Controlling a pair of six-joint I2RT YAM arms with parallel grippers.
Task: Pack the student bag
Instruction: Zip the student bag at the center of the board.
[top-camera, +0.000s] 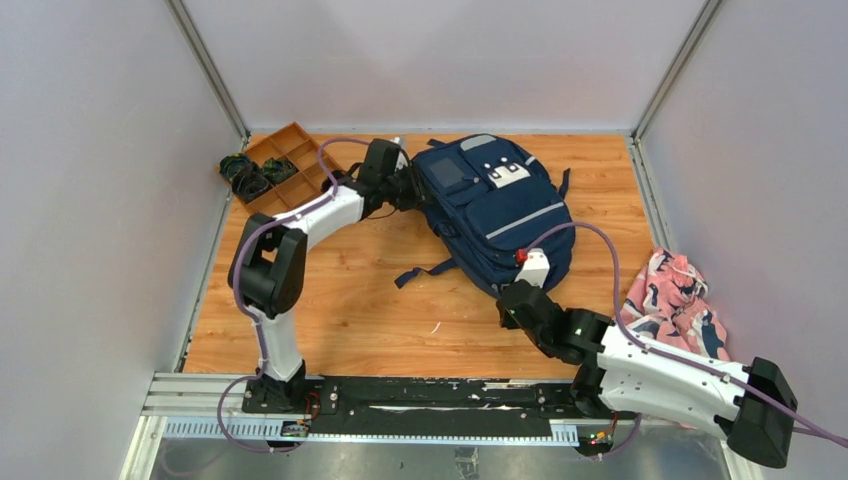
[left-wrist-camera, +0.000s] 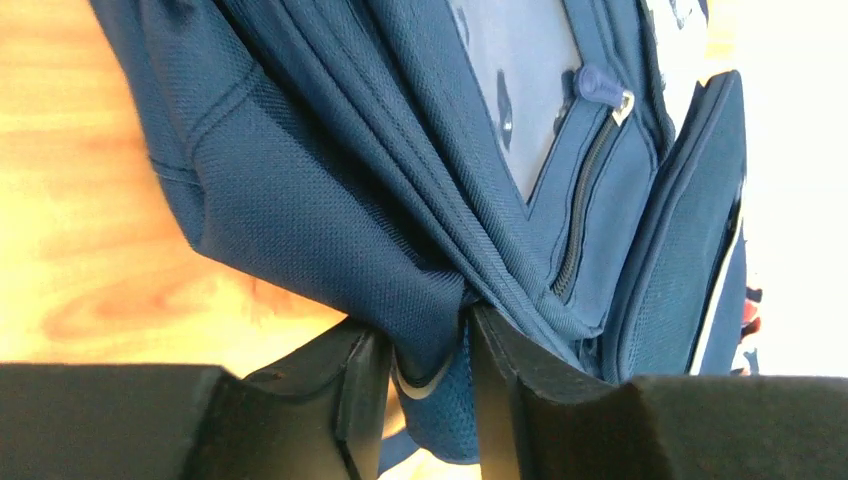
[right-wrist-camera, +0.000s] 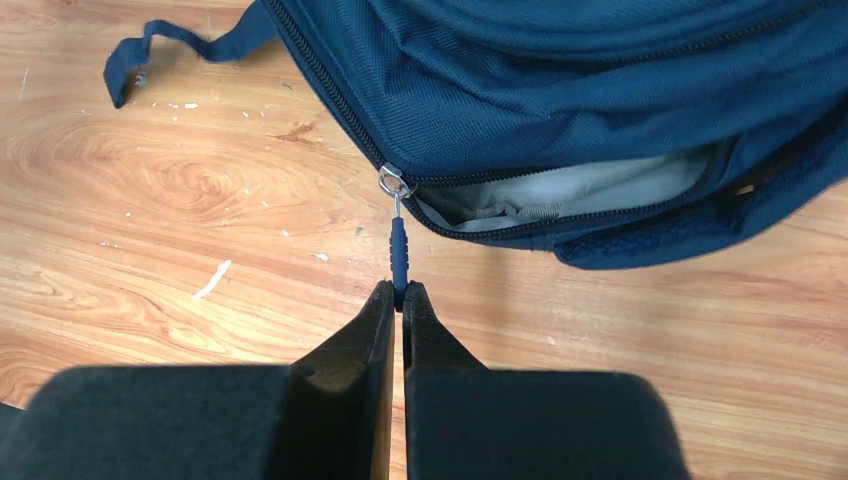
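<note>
The student bag (top-camera: 490, 205), navy with grey stripes, lies flat at the back middle of the wooden table. My left gripper (top-camera: 408, 188) is at its far left corner. In the left wrist view a fold of the bag's fabric (left-wrist-camera: 330, 230) hangs between the parted jaws of my left gripper (left-wrist-camera: 425, 325), with a slit of wooden table top beside the left finger. My right gripper (right-wrist-camera: 400, 295) is at the bag's near edge, shut on the blue zipper pull (right-wrist-camera: 399, 250). Right of the slider the zip stands partly open, showing grey lining (right-wrist-camera: 570, 190).
A pink-and-navy patterned cloth bundle (top-camera: 675, 300) lies at the right edge of the table. An orange compartment tray (top-camera: 285, 165) with dark items (top-camera: 245, 175) sits at the back left. A loose bag strap (top-camera: 425, 272) trails onto the wood. White walls close in three sides.
</note>
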